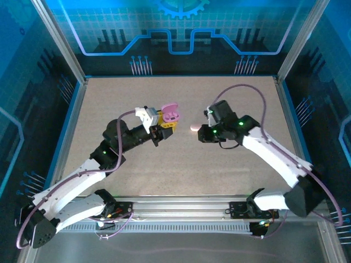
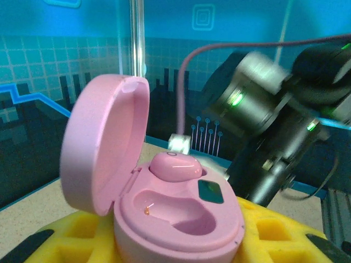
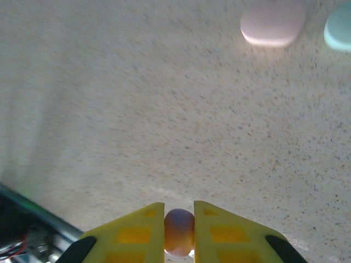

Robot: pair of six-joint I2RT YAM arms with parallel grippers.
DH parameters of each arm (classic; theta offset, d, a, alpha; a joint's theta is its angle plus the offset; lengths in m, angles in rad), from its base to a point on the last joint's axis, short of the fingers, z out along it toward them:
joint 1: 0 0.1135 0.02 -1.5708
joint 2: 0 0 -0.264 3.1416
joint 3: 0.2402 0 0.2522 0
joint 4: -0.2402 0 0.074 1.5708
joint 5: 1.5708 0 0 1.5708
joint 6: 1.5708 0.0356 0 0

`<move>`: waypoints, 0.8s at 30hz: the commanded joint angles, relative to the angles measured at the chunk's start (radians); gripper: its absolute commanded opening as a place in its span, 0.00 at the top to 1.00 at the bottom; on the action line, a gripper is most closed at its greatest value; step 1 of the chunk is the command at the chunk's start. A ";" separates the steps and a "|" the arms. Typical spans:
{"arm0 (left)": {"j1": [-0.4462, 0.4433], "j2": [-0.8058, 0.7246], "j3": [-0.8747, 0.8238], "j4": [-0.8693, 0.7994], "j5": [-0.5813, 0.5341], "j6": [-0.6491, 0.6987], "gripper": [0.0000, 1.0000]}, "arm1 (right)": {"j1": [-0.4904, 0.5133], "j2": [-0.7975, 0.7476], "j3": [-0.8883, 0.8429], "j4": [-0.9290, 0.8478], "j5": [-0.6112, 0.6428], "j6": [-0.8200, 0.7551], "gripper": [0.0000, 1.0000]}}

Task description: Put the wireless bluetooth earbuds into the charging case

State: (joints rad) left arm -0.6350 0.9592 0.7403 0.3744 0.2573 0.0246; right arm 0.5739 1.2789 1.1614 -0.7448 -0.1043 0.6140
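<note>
My left gripper (image 2: 178, 241) is shut on the open pink charging case (image 2: 181, 219), with yellow fingers (image 2: 71, 241) on either side and the lid (image 2: 104, 142) tipped back to the left. One pink earbud (image 2: 174, 166) sits in the far socket. The near socket (image 2: 175, 211) is empty. From above, the case (image 1: 171, 114) is held up at mid-table. My right gripper (image 3: 179, 219) is shut on a small rounded earbud (image 3: 179, 232), purplish in the shade, well above the table. From above, that gripper (image 1: 205, 127) hangs right of the case.
A pink rounded piece (image 3: 272, 22) and a mint one (image 3: 339, 27) lie on the speckled table (image 3: 164, 109) ahead of my right gripper. From above, the pink piece (image 1: 194, 127) lies between the two grippers. The right arm (image 2: 263, 120) looms close behind the case.
</note>
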 commanded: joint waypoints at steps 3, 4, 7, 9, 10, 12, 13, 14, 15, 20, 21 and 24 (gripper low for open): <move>0.000 0.029 -0.038 0.099 -0.009 -0.023 0.70 | -0.027 -0.146 0.025 0.010 -0.082 0.081 0.83; -0.001 0.039 -0.039 0.110 -0.009 -0.023 0.70 | -0.029 -0.168 0.035 0.008 -0.092 0.089 0.83; 0.000 0.068 -0.045 0.134 -0.002 -0.024 0.70 | -0.029 -0.215 0.066 0.010 -0.121 0.105 0.83; -0.001 0.089 -0.053 0.159 0.004 -0.031 0.70 | -0.030 -0.236 0.090 0.005 -0.136 0.112 0.83; -0.002 0.100 -0.057 0.174 0.007 -0.034 0.70 | -0.030 -0.245 0.098 0.006 -0.143 0.116 0.83; -0.002 0.122 -0.058 0.194 0.011 -0.041 0.70 | -0.029 -0.259 0.110 0.010 -0.156 0.124 0.83; -0.002 0.131 -0.059 0.203 0.014 -0.043 0.70 | -0.029 -0.262 0.116 0.011 -0.163 0.128 0.83; -0.002 0.141 -0.059 0.211 0.015 -0.044 0.70 | -0.030 -0.266 0.120 0.017 -0.176 0.132 0.83; -0.002 0.148 -0.062 0.219 0.014 -0.045 0.70 | -0.030 -0.269 0.122 0.023 -0.186 0.134 0.83; -0.013 0.181 -0.077 0.265 0.014 -0.047 0.70 | -0.029 -0.270 0.126 0.058 -0.226 0.159 0.83; -0.015 0.186 -0.079 0.275 0.014 -0.047 0.70 | -0.030 -0.268 0.124 0.067 -0.233 0.168 0.83; -0.022 0.205 -0.081 0.295 0.017 -0.051 0.70 | -0.025 -0.262 0.119 0.099 -0.256 0.183 0.83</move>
State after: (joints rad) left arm -0.6449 1.1519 0.6693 0.5900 0.2581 -0.0063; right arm 0.5552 1.0183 1.2640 -0.6975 -0.3153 0.7654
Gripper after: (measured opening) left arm 0.374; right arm 0.171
